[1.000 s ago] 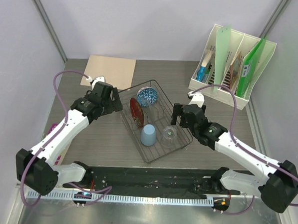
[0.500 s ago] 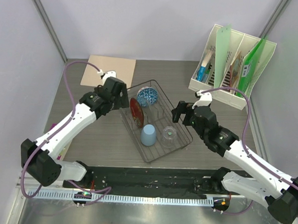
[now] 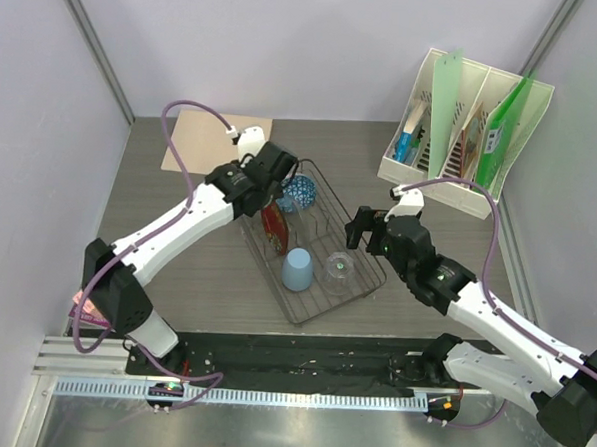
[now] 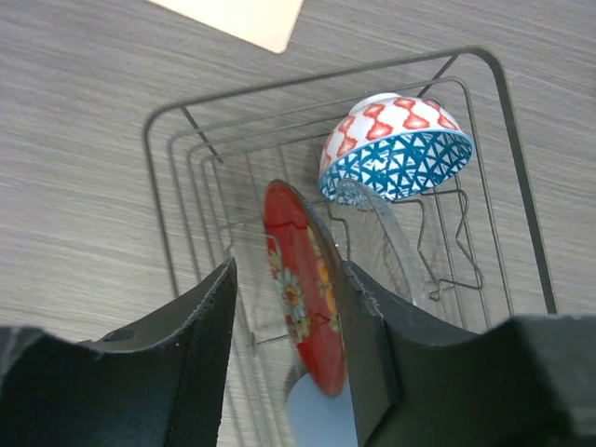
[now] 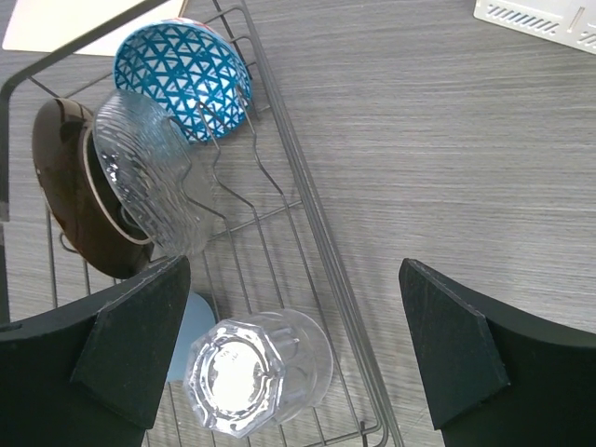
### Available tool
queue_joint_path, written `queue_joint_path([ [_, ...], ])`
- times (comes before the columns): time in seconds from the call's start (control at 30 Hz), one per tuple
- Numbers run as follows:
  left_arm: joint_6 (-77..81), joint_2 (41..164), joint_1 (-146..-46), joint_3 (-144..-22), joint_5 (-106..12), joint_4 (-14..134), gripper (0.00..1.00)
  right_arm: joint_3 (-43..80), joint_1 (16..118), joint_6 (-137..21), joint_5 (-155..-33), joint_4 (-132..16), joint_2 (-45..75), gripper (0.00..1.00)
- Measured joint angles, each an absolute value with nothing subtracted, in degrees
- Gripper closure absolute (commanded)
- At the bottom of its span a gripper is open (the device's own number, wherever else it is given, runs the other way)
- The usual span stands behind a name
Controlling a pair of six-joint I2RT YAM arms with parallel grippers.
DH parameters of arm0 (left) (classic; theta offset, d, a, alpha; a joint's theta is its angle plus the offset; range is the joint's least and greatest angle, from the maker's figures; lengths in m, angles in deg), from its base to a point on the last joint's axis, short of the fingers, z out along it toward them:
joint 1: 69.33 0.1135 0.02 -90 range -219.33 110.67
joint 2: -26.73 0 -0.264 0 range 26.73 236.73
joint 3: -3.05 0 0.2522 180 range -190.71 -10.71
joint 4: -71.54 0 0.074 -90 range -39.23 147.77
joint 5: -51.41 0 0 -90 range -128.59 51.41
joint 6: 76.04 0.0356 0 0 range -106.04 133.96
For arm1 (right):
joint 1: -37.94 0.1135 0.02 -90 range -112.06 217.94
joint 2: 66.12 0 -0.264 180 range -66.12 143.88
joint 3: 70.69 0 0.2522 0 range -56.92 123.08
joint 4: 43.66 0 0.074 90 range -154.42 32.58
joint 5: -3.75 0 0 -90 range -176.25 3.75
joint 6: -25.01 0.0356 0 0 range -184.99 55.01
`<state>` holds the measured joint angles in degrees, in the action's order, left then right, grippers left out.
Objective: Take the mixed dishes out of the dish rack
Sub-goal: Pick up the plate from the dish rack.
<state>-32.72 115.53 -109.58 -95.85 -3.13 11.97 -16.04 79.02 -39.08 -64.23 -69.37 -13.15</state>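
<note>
The dish rack (image 3: 341,301) sits mid-table, holding a dark red plate (image 3: 273,227) on edge, a blue-and-white bowl (image 3: 298,191), a light blue cup (image 3: 297,270) and a clear tumbler (image 3: 338,272), both upside down. My left gripper (image 3: 274,204) straddles the plate (image 4: 303,279). Its right finger touches the plate's back, while a gap remains at the left finger. The left gripper (image 4: 289,265) is partly narrowed, not clamped. My right gripper (image 5: 296,270) hangs wide open above the rack's right rim (image 5: 317,233), with the tumbler (image 5: 256,372) below it to the left.
A clear ribbed glass dish (image 5: 149,177) leans between plate and bowl (image 5: 186,74). A white file holder (image 3: 464,122) stands at the back right. A tan mat (image 3: 218,144) lies at the back left. Purple-grey walls close in on both sides.
My left arm has swung right over the rack and brought its jaws around the red plate, narrowing them. The right arm has risen slightly and stays wide open.
</note>
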Motion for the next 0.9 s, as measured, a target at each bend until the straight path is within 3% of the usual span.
queue_joint_path([
  [0.1, -37.4, 118.4, -110.2, -97.0, -2.2, 10.9, 0.60, -16.6, 79.0, -38.9, -64.0, -69.4, -13.2, 0.00],
  [0.57, -50.3, 122.5, -113.1, -96.7, -1.7, 9.5, 0.64, -18.7, 79.0, -38.4, -63.4, -69.4, -14.5, 0.00],
  [0.6, -50.4, 122.7, -113.1, -96.7, -1.7, 9.7, 0.74, -18.7, 79.0, -38.3, -63.4, -69.4, -14.5, 0.00],
  [0.77, -51.3, 124.6, -113.0, -95.7, -2.1, 10.9, 0.84, -18.7, 79.0, -38.1, -63.4, -69.4, -14.6, 0.00],
  [0.9, -52.2, 125.3, -113.1, -94.1, -2.3, 13.3, 0.85, -19.0, 79.0, -38.1, -63.3, -69.5, -14.6, 0.00],
])
